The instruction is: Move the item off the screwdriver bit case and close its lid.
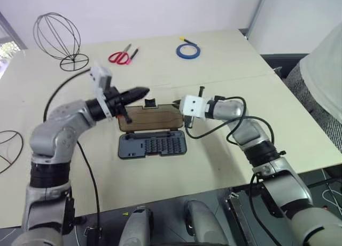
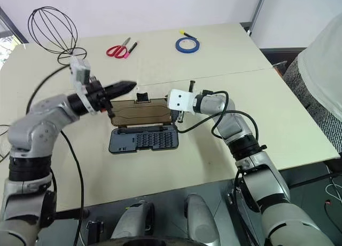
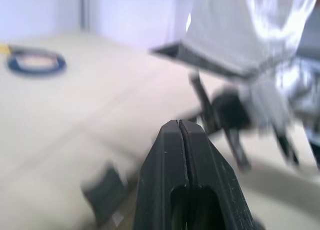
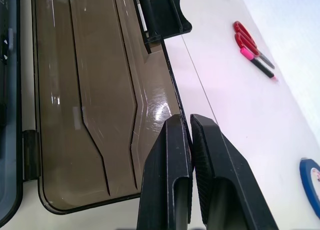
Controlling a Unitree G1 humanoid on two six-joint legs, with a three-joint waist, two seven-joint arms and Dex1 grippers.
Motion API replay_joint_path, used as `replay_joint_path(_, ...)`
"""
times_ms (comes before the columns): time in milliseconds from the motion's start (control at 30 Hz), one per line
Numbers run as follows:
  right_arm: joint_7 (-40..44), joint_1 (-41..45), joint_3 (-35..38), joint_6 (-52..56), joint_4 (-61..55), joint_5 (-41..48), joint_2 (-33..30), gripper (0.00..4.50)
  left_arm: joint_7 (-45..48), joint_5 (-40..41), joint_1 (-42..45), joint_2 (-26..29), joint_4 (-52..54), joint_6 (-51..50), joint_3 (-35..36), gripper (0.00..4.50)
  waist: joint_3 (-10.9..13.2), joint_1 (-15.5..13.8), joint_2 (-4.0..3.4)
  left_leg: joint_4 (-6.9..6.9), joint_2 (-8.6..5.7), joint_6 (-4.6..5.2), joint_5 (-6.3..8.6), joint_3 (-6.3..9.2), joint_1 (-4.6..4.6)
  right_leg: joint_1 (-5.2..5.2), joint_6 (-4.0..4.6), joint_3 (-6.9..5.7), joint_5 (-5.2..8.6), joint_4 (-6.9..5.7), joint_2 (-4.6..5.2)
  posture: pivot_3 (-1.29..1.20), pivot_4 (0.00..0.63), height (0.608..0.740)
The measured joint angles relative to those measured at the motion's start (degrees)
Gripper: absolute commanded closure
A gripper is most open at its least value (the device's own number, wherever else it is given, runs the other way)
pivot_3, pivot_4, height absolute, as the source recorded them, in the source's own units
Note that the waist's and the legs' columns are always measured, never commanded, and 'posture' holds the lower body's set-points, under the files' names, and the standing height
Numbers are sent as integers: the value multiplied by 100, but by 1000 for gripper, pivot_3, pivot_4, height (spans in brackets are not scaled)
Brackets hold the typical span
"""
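Observation:
The item [image 1: 57,38], a big dark wire cage, stands on the table's far left corner, well away from the screwdriver bit case [image 1: 152,144]. The case lies open in the middle, its tray of bits nearest me. Its smoky-brown lid [image 1: 149,118] lies flat behind the tray, with the black latch tab [image 1: 150,102] on its far edge. My left gripper [image 1: 141,93] is shut and empty, hovering above the lid's far left part. At the lid's right end my right gripper [image 4: 184,121] is shut with nothing between its fingers, its tips just over the lid's [image 4: 90,90] edge.
Red-handled scissors [image 1: 122,56] and a blue tape roll [image 1: 188,50] lie at the back of the table. Part of another wire loop [image 1: 8,147] shows at the left edge. A white cloth over grey patterned fabric is by the table's right side.

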State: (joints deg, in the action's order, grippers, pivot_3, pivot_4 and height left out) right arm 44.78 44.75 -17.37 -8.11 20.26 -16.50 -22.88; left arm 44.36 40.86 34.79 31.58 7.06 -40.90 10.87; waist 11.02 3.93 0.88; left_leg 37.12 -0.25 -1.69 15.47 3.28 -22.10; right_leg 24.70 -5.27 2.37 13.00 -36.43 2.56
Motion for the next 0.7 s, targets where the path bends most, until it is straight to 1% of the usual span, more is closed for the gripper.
replay_joint_path(133,-20,-5,-25,-10,-35,-12,-2,4451,-444,9,398,-57,-661,67,369,4500,0,2,0,0,0,0,0,0,1,0,0,0,0,0,-1,0,150,740)
replay_joint_path(233,-30,-4,-35,-32,-36,-14,-5,4451,-742,-259,525,-54,-1381,435,575,4500,0,1,0,0,0,-2,-1,0,1,0,0,0,0,1,-1,0,150,740)
replay_joint_path(333,-31,-4,-39,-51,-36,-18,-11,4451,-802,-542,511,35,-2032,823,659,4500,0,-5,0,-1,-1,-3,-2,1,0,1,0,-1,0,2,0,0,150,740)
replay_joint_path(500,-32,1,-45,-71,-36,-21,-11,4451,-429,-950,244,157,-3020,1400,603,4500,0,-9,0,-1,-2,-5,-3,-1,-1,1,0,-1,0,3,2,0,150,740)
replay_joint_path(700,-32,21,-68,-93,-36,-23,3,4451,325,-1392,-40,151,-3777,1803,188,4500,0,-14,0,-1,-3,-6,-3,-1,-3,2,0,-1,0,3,3,0,150,740)
